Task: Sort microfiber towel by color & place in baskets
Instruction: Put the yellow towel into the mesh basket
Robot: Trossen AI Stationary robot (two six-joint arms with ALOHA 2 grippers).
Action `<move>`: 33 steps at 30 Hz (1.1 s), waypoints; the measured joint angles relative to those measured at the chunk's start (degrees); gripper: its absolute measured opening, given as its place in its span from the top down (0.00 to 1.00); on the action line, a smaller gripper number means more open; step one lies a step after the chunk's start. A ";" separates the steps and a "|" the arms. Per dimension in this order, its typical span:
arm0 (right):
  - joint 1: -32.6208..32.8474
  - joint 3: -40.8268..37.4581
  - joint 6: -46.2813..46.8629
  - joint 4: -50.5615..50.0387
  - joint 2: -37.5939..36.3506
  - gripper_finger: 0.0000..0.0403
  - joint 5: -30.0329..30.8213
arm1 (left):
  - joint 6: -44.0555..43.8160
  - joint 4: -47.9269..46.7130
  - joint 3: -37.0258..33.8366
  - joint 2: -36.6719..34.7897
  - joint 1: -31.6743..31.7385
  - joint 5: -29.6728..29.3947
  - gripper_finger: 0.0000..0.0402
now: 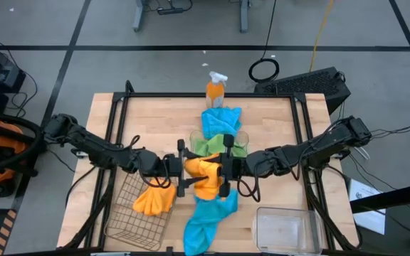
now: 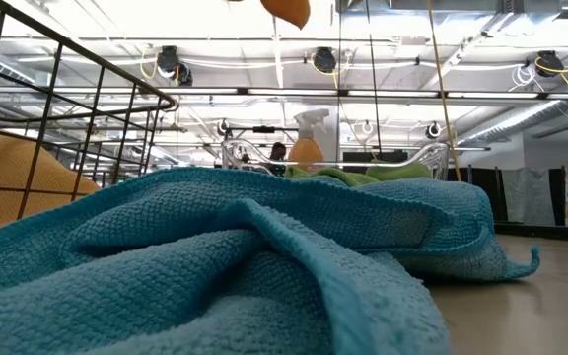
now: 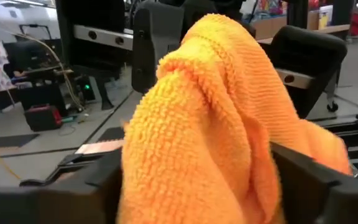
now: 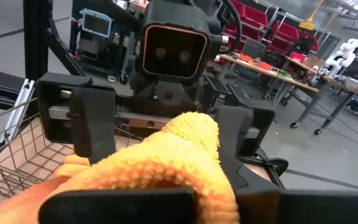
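An orange-yellow towel [image 1: 203, 174] hangs in mid-air at the table's middle between my two grippers, which face each other. My right gripper [image 1: 218, 171] [image 4: 216, 202] is shut on it. My left gripper [image 1: 189, 169] [image 3: 197, 186] is open, its fingers on either side of the towel's bulk. A second orange-yellow towel [image 1: 155, 200] lies over the wire basket's [image 1: 130, 217] far right corner. One blue towel [image 1: 206, 220] lies crumpled at the near edge. Another blue towel [image 1: 223, 119] lies farther back. Green towels [image 1: 216, 146] sit in a clear basket [image 1: 242, 135]. My right gripper pinches a bunched fold of the orange-yellow towel [image 4: 213, 180] between its two fingers, coming level from the table's right. The towel is lifted clear of the table, and its bottom tip [image 2: 286, 10] hangs above the blue towel. My left gripper's open fingers [image 3: 98, 180] have the towel's bulk [image 3: 197, 124] bulging between them. I cannot tell whether they touch it.
An orange spray bottle [image 1: 216, 89] stands at the far edge behind the blue towel. A second clear basket [image 1: 283, 229] sits at the near right. A black frame runs along the table's sides. Bare wood shows at the far left and far right.
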 joint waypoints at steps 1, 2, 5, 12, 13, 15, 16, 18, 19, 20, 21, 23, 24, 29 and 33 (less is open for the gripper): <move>0.06 0.00 -0.15 0.05 0.00 1.00 0.00 | 0.07 0.01 0.00 0.00 0.01 0.09 0.34; 0.08 0.00 -0.28 0.10 0.00 1.00 0.02 | 0.43 0.02 0.00 0.00 -0.03 0.16 0.41; 0.13 0.00 3.00 -0.53 -0.01 0.96 0.39 | 2.56 0.00 0.00 0.00 -0.03 1.10 0.65; 0.56 0.28 12.41 -9.80 -1.53 0.67 1.33 | 4.78 -1.09 -0.11 -0.94 -0.03 1.96 0.93; 0.75 0.33 13.42 -11.36 -1.78 0.62 1.54 | 4.78 -1.11 -0.11 -1.00 -0.05 2.00 0.93; 1.24 0.33 14.83 -14.32 -2.20 0.53 2.00 | 4.78 -2.54 -0.19 -1.78 -0.11 2.32 0.92; 1.68 0.33 15.58 -16.34 -2.61 0.49 2.05 | 4.81 -3.19 -0.24 -2.17 -0.17 2.40 0.93; 2.34 0.07 17.47 -22.89 -3.49 0.41 1.70 | 4.78 -2.59 -0.18 -3.29 -0.21 2.45 0.94; 2.60 -0.21 18.81 -25.98 -3.63 0.38 1.81 | 4.68 -2.54 0.01 -4.22 -0.21 2.25 0.95; 2.95 -0.22 20.72 -27.97 -3.63 0.35 1.31 | 4.56 -2.20 0.11 -4.94 -0.21 1.65 0.95; 3.21 -0.22 22.81 -30.85 -3.72 0.33 1.12 | 4.50 -2.12 0.19 -5.35 -0.21 1.59 0.95; 3.47 -0.22 27.15 -35.60 -4.31 0.29 1.62 | 4.42 -3.74 0.13 -5.89 -0.22 1.61 0.95; 3.47 -0.01 28.80 -36.43 -4.43 0.28 1.94 | 4.44 -4.47 -0.04 -6.18 -0.35 1.58 0.95; 4.59 -0.11 33.11 -35.73 -3.26 0.25 1.88 | 4.47 -4.51 0.07 -7.45 -0.47 1.27 0.95; 5.89 0.00 29.06 -26.66 -3.41 0.25 3.81 | 4.41 -6.01 0.02 -7.22 -0.37 -0.73 0.95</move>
